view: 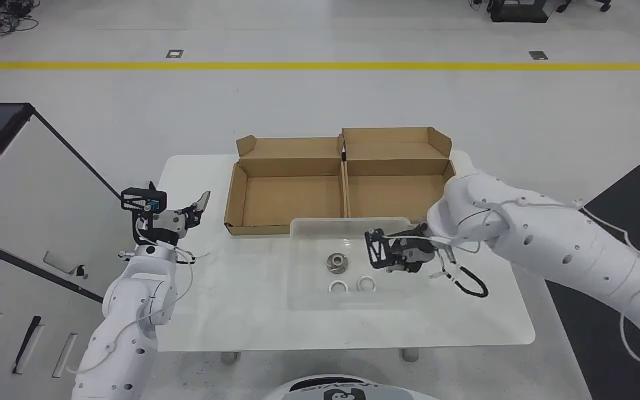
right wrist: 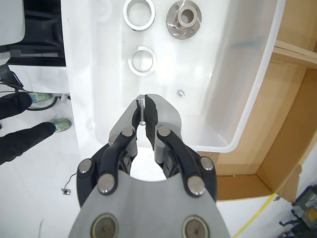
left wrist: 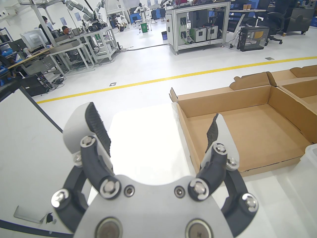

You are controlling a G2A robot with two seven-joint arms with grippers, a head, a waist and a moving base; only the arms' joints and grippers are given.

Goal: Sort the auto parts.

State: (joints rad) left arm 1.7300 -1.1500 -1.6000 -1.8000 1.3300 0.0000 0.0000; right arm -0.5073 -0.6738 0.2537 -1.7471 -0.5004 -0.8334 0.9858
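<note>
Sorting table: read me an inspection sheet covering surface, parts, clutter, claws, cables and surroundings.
Surface: white table carrying a clear bin, with two cardboard boxes side by side behind it.
Job's things: in the bin, a flange, two rings and a small nut; nothing seen in the boxes.
Clutter: nothing seen.
Claws: right claw shut on a threaded bolt over the bin; left claw open near the table's edge.
Cables: black cable looped by the right wrist.
Surroundings: yellow floor line beyond the table.
</note>
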